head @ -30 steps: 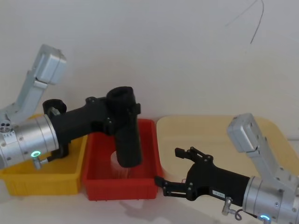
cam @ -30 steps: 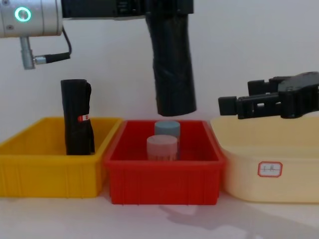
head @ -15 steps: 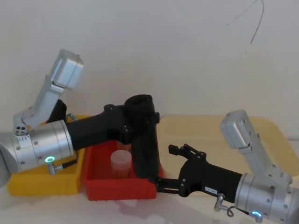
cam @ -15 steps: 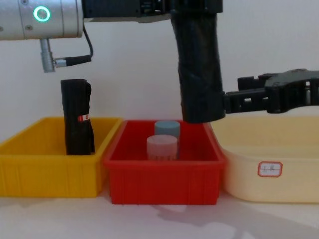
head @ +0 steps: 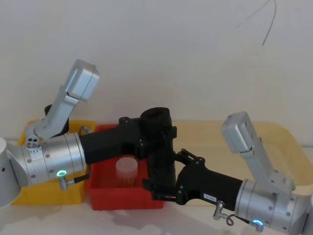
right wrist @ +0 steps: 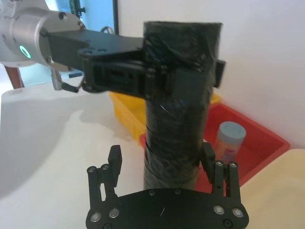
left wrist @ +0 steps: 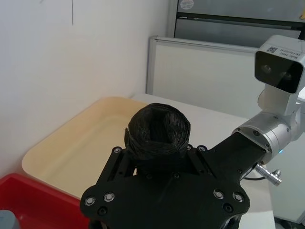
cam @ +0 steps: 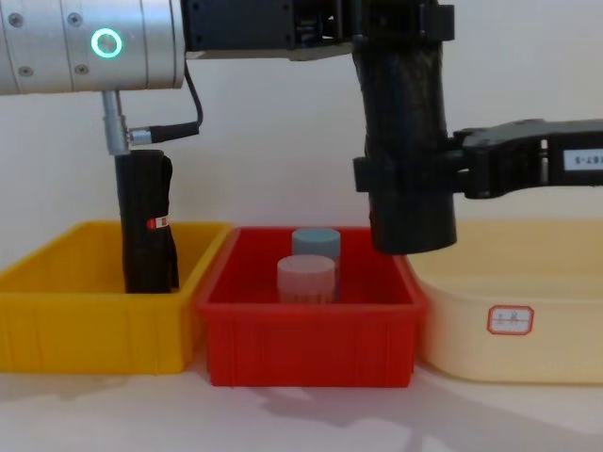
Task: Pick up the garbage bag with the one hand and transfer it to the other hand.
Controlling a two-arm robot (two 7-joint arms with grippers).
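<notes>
A: Start big. What sits on the counter [cam: 301,419]?

B: Three containers in a row. A cream tray [cam: 565,292] is toward the counter's right edge and a yellow bin [cam: 57,325] toward its left edge. A red bin [cam: 311,344] stands between them, just beside each.

A: And the garbage bag [cam: 405,132]?

B: It's in the air, nearly upright. The left hand [cam: 400,21] is clamped round its upper end. In the chest view its lower end hangs clear above the red bin's right rim, next to the tray. I can't judge how far toward the counter's back edge it hangs.

A: The right hand?

B: The right hand [right wrist: 161,152] reaches in from the tray side, level with the bag's lower part. In the chest view one finger crosses the bag, so the spread is hidden there. The right wrist view settles it: the fingers [right wrist: 114,164] stand spread on either side of the bag. One has a plain gap, the other seems to lie against the plastic. The hand grips nothing.

A: What do the other views add?

B: The left wrist view looks down on the bag's top, a hollow rolled end. In the head view the right hand covers the bag's lower end, and in the right wrist view that hand's own body does.

A: Smaller things?

B: A labelled roll [cam: 146,226] stands upright in the yellow bin. Two jars [cam: 306,278] stand in the red bin, one behind the other.
</notes>
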